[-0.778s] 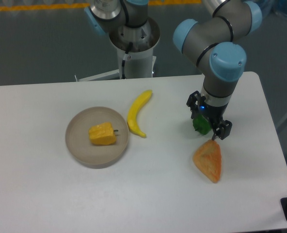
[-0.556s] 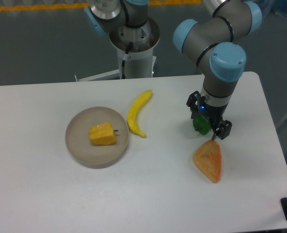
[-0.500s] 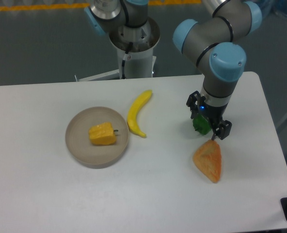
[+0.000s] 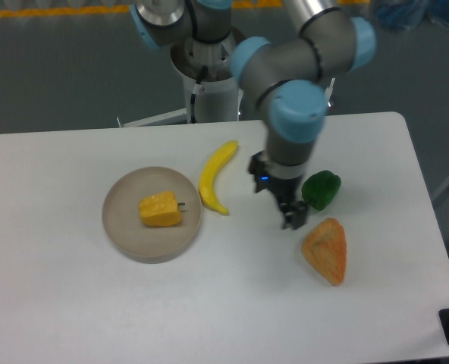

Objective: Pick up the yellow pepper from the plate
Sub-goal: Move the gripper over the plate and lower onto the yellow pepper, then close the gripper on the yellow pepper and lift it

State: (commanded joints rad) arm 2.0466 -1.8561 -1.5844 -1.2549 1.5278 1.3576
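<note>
Claw point(image 4: 279, 203) now released and empty, left the green pepper point(image 4: 320, 189), shifting toward the yellow pepper point(image 4: 161, 209) on the plate point(image 4: 126, 231)

yellow pepper point(image 4: 161, 209) yellow-orange | plate point(image 4: 123, 227) beige-grey | banana point(image 4: 216, 177) yellow

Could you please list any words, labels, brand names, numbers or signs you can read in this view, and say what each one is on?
None: no readable text anywhere in the camera view.
The yellow pepper, plate, banana, green pepper and orange wedge-shaped item carry no markings.
The arm and gripper show no legible label; only a small blue light glows near the wrist.
</note>
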